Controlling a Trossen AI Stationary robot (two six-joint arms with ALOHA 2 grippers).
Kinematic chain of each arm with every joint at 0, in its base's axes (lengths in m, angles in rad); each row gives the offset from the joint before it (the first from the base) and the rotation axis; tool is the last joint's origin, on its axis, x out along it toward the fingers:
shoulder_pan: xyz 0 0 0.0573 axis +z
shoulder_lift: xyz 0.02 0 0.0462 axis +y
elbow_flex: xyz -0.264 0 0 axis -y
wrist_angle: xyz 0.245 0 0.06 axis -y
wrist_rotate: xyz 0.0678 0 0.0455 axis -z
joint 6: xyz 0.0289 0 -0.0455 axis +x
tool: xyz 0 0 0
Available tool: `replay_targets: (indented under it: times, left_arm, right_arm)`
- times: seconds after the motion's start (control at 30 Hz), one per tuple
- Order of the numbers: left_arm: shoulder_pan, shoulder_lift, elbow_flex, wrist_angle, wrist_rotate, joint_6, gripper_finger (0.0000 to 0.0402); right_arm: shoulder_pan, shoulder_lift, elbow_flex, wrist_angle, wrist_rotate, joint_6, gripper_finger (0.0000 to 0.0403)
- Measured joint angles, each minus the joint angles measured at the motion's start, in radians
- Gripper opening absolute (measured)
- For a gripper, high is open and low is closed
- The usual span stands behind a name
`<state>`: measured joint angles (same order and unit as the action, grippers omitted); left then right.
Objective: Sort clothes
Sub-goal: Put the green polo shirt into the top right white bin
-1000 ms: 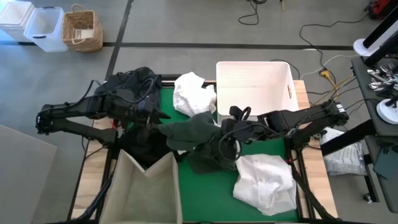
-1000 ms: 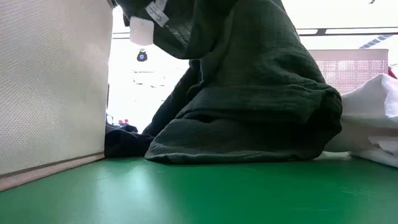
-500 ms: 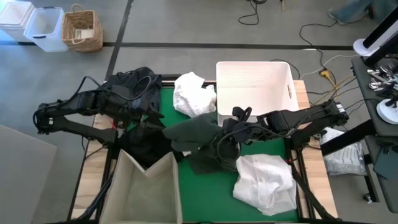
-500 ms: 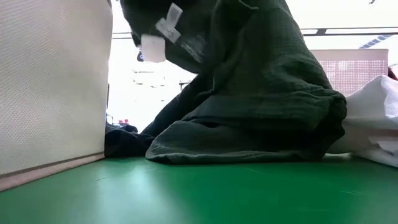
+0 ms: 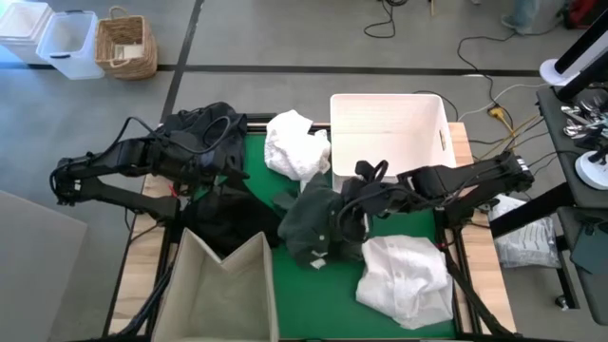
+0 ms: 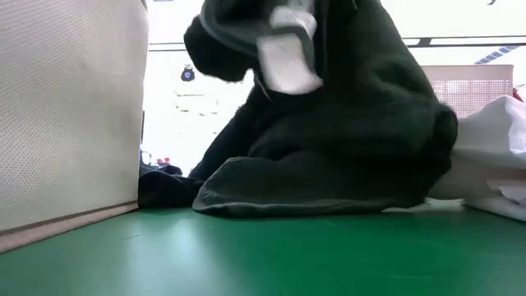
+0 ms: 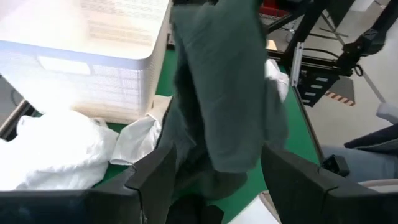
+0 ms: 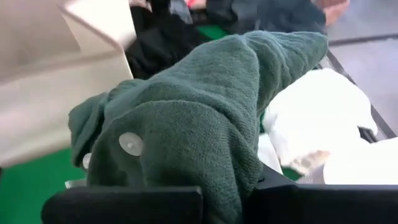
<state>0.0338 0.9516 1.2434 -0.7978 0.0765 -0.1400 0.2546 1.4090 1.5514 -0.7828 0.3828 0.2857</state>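
Hanging bunched from the clamped right claw point(image 5: 353, 204), dark green garment point(image 5: 312, 223), beside white basket point(image 5: 388, 128).

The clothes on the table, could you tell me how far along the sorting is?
Nothing visibly sorted: the white basket looks empty. In hand: the right gripper is shut on the dark green garment; the left gripper is open. Left: two white garments and the black clothes.

I see the green-topped desk point(image 5: 256, 166); on it lie a dark green garment point(image 5: 313, 223), two white garments point(image 5: 407, 277) point(image 5: 294, 144), a black heap point(image 5: 226, 217), the white basket point(image 5: 389, 133) and beige bin point(image 5: 223, 290).
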Motion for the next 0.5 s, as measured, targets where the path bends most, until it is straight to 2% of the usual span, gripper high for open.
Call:
replay_targets:
  times: [0.13,0.5]
  left_arm:
    - [0.0,-0.001,-0.002,-0.002,-0.037,0.0,0.0213]
    - [0.001,-0.001,-0.019,-0.003,-0.041,0.001,0.0213]
  right_arm:
    - [0.004,-0.001,0.072,0.004,-0.02,-0.038,0.0012]
    - [0.005,-0.001,0.247,0.006,-0.046,-0.144,0.0012]
